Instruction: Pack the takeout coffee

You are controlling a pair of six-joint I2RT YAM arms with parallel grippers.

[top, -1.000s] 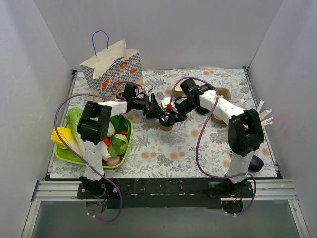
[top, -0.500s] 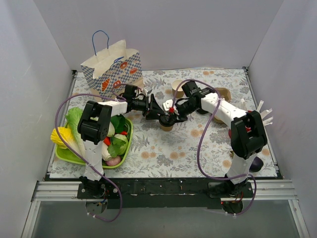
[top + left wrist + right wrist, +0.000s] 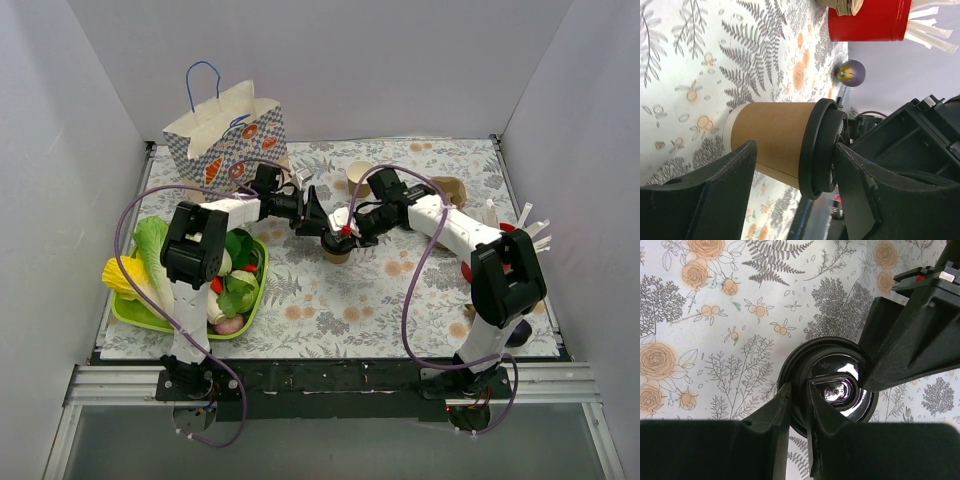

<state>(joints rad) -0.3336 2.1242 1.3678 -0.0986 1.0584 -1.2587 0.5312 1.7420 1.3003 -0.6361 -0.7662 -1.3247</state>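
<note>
The takeout coffee (image 3: 337, 254), a tan paper cup with a black lid, stands upright mid-table. In the left wrist view the cup (image 3: 772, 142) and its lid (image 3: 820, 145) lie between the wide-apart fingers of my left gripper (image 3: 795, 150); one finger rests at the lid's top, the other stands clear beside the cup's base. My right gripper (image 3: 799, 387) is pinched on the lid's rim (image 3: 790, 365), one finger outside it and one inside on the lid's top (image 3: 840, 367). In the top view both grippers meet over the cup, left (image 3: 318, 222) and right (image 3: 347, 230).
A patterned paper bag (image 3: 228, 140) stands at the back left. A green tray (image 3: 125, 312) of vegetables is at the left. An open paper cup (image 3: 358, 175), the brown carrier (image 3: 452, 188), the red cup of white sticks (image 3: 512, 232) and a purple object (image 3: 517, 328) are on the right.
The right arm has turned its gripper a little on the spot. The lidded cup stays in place. The left gripper has barely moved.
</note>
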